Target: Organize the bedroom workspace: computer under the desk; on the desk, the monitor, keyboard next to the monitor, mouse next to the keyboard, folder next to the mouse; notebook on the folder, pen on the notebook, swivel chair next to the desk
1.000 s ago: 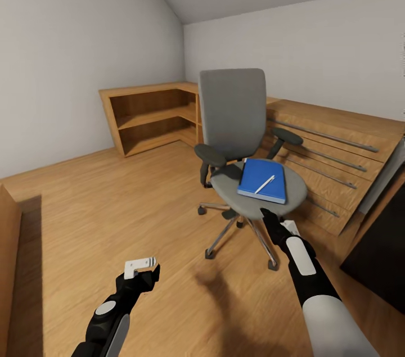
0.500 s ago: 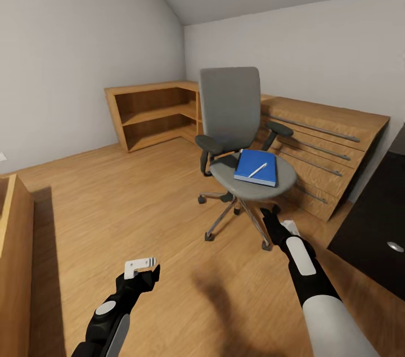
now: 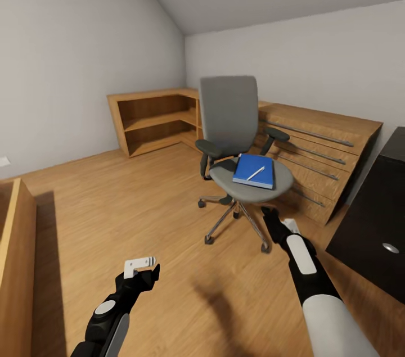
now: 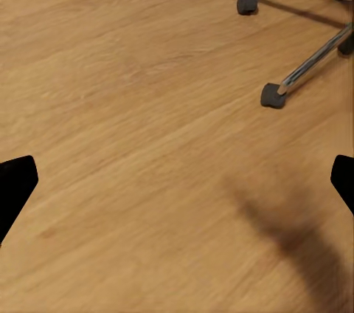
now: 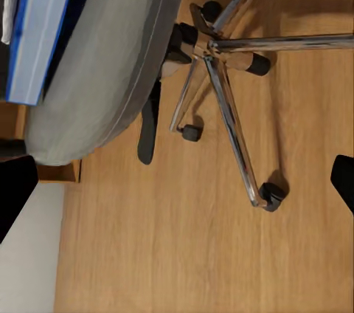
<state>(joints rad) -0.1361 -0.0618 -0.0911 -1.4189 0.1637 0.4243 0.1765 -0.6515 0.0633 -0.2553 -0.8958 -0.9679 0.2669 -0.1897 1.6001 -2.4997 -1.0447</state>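
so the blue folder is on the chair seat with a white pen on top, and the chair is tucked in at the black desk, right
Not quite. The blue folder does lie on the chair seat with the white pen on top, but the head view shows the chair standing apart from the black desk, in front of the wooden dresser.

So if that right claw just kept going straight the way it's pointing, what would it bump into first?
Probably the swivel chair. The right gripper, jaws open, points toward the chrome base and the seat's underside, with bare floor between. Depth is hard to judge, so base or seat edge could come first.
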